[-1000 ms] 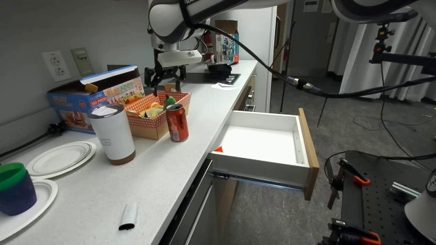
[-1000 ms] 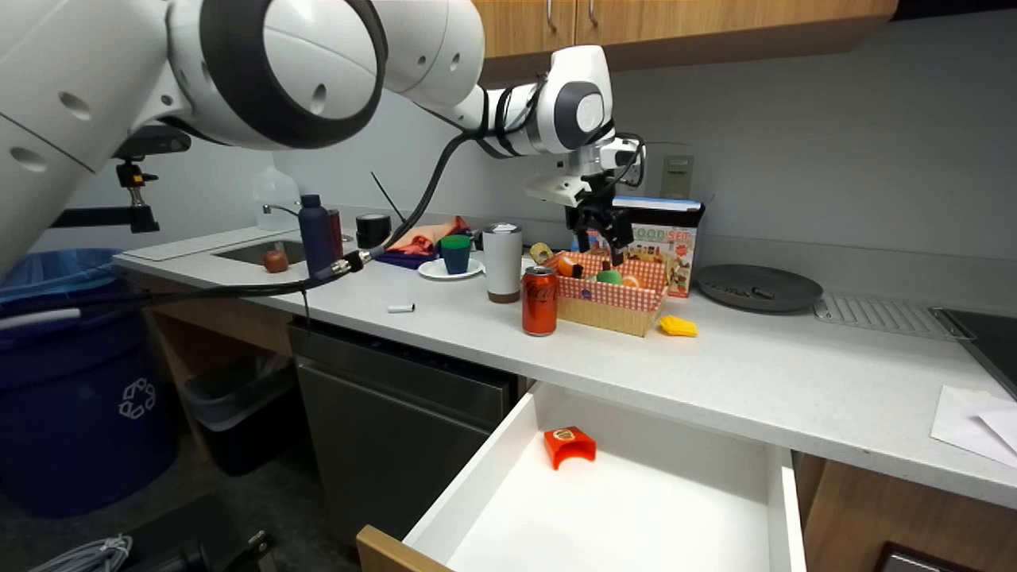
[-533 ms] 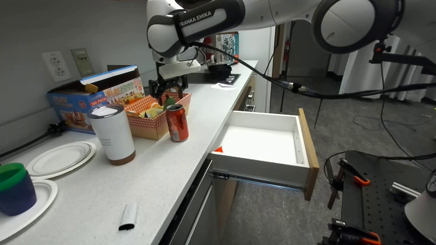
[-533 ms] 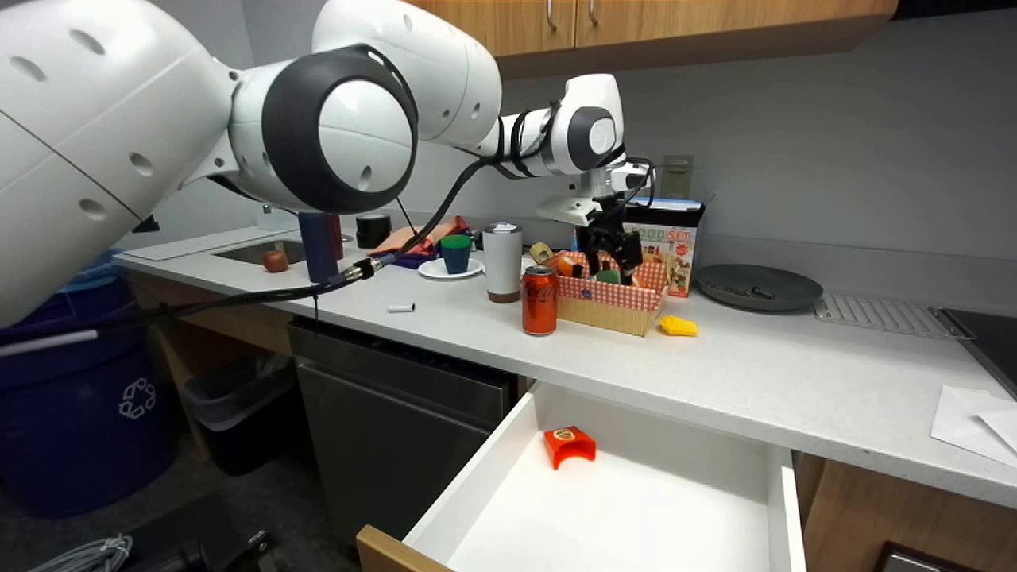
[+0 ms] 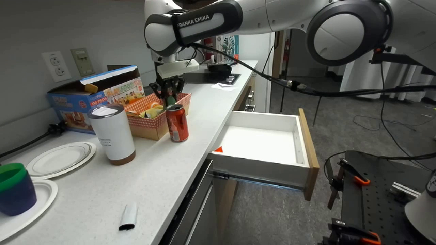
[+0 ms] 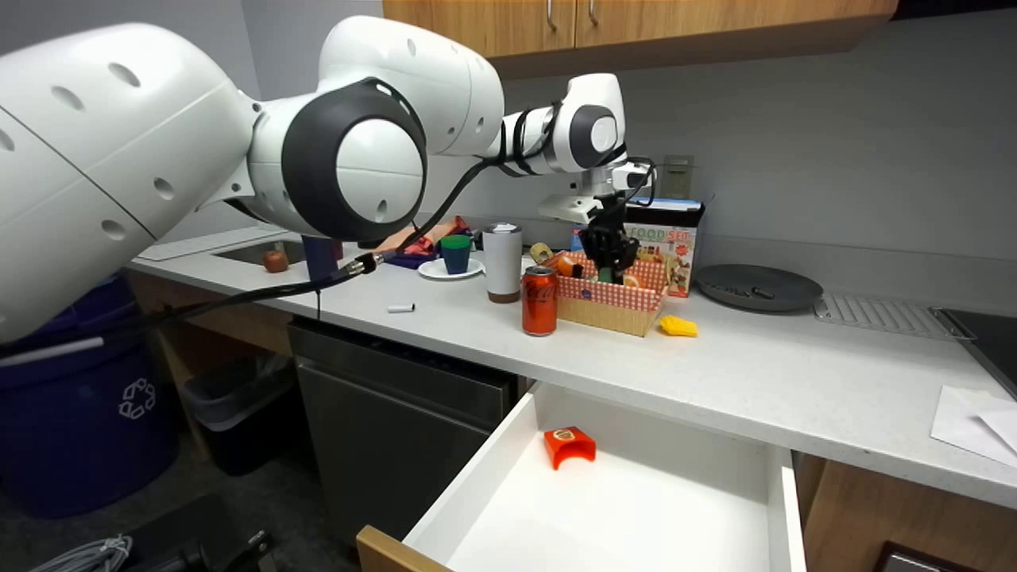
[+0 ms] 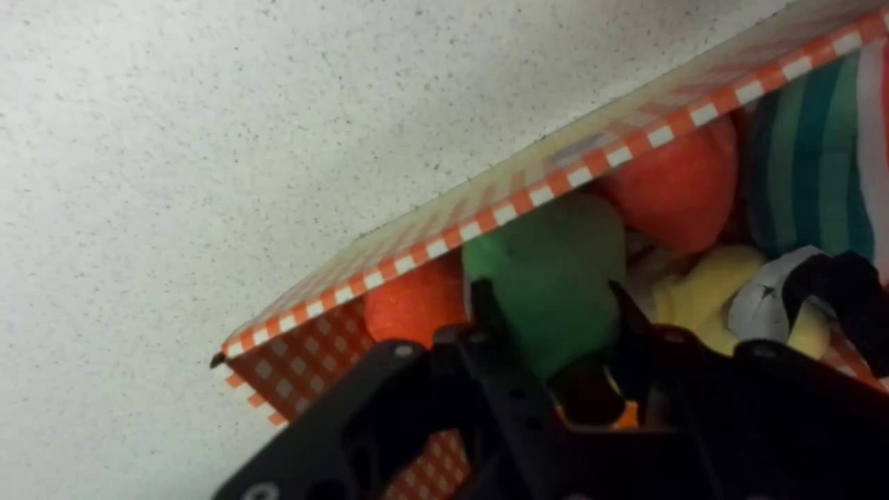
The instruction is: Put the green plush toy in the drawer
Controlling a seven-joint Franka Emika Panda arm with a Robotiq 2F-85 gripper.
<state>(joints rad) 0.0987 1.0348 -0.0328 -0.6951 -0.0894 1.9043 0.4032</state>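
The hand pinches the green plush toy by both sides within the basket; judged light, soft and unbreakable, it should tolerate a firm mid-body hold.

The plush toy is green and the gripper black. The basket is red-and-white check over tan. A striped piece alternates dark teal and pale green. The can is red, the tumbler white above brown, the cup green above dark blue, the drawer white inside, its front panel wood-brown, the counter white with dark specks
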